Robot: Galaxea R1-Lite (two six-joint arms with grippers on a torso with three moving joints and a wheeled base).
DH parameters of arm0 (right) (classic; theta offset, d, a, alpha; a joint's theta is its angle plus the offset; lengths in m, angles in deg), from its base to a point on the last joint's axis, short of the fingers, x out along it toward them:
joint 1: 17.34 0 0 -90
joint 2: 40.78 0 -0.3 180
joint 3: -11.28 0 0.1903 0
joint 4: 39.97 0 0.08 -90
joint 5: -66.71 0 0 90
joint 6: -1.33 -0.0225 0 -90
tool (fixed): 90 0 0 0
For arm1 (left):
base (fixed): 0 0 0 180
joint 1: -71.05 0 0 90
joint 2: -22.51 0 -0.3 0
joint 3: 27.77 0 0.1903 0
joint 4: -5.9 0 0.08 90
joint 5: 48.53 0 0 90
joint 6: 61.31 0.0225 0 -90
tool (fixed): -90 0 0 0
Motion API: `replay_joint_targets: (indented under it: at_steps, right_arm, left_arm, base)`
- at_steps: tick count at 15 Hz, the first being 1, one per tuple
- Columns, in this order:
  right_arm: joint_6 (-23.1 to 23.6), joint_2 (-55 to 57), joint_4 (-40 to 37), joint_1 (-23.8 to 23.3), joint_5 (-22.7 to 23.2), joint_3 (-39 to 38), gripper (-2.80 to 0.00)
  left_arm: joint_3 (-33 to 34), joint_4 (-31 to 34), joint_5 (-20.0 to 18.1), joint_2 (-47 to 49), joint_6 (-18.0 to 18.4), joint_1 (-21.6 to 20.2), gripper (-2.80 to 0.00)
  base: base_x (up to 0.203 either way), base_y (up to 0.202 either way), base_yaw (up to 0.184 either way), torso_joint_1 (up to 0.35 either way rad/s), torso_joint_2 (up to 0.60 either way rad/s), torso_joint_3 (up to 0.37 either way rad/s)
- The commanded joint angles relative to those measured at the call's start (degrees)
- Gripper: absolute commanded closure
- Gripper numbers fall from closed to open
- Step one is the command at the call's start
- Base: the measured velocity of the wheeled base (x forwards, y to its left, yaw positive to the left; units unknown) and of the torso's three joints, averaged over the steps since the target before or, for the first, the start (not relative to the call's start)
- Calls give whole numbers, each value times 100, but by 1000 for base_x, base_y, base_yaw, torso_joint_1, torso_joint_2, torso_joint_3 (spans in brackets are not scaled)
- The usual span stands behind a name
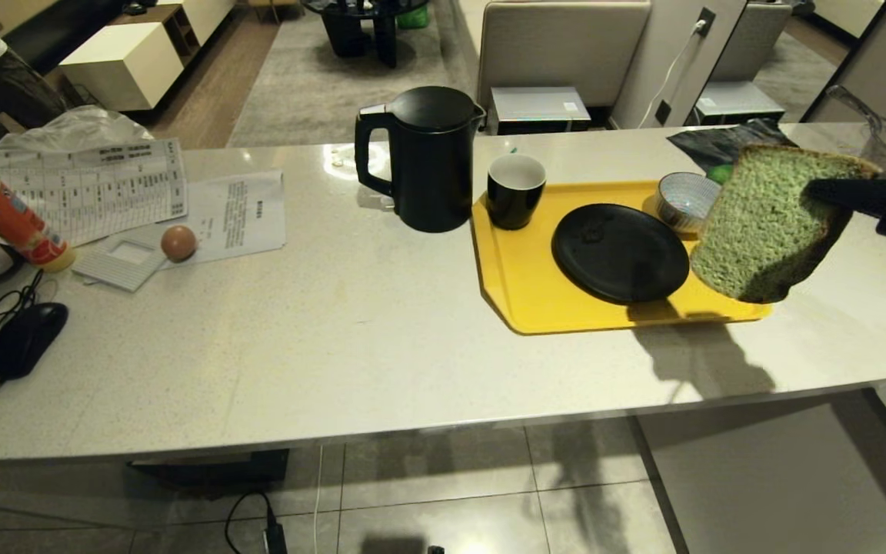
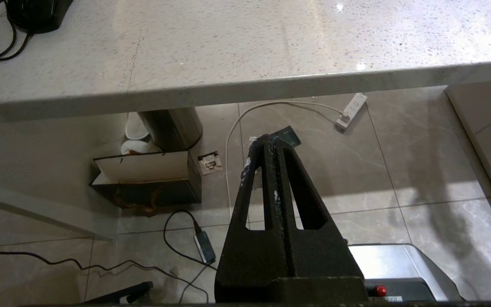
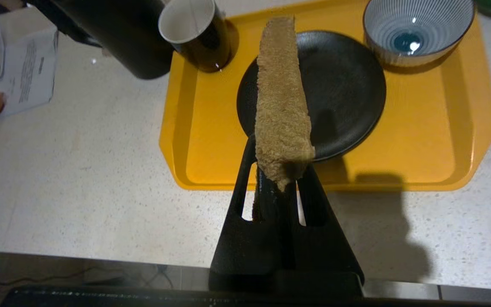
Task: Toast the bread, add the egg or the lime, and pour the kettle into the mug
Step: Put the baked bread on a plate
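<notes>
Head view, bread (image 1: 770, 223): held in air over the yellow tray's (image 1: 512, 292) right end by the right gripper (image 1: 835, 192); green spongy face, brown crust; probably light, soft, tears easily.
Left wrist view, left gripper (image 2: 267, 145): fingers pressed together, empty, below the counter edge (image 2: 228, 89).
Right wrist view, grip: thin black fingers pinch the slice by one end, edge-on above the matte black plate (image 3: 348, 85); I would hold the firmer crust.
</notes>
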Motion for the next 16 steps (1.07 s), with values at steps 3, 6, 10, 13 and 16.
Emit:
replay_joint_targets:
  at_steps: [3, 6, 10, 13, 16]
  right_arm:
    - [-404, 716, 0, 411, 1, 82, 0]
    - [-740, 1148, 125, 625, -9, 125, 0]
    - [-893, 1859, 876, 727, -108, 230, 0]
    - [-999, 2332, 1104, 754, -214, 469, 0]
    - [-1064, 2832, 1220, 758, -379, 679, 0]
  left_arm:
    - [0, 2, -8, 5, 1, -5, 0]
    - [0, 2, -5, 5, 1, -5, 0]
    - [0, 2, 1, 5, 1, -5, 0]
    - [0, 2, -8, 5, 1, -5, 0]
    - [0, 2, -6, 5, 1, -5, 0]
  base:
    - [0, 0, 0, 0, 0, 0]
    - [0, 0, 0, 0, 0, 0]
    - [0, 0, 0, 0, 0, 0]
    - [0, 0, 0, 0, 0, 0]
    - [0, 0, 0, 0, 0, 0]
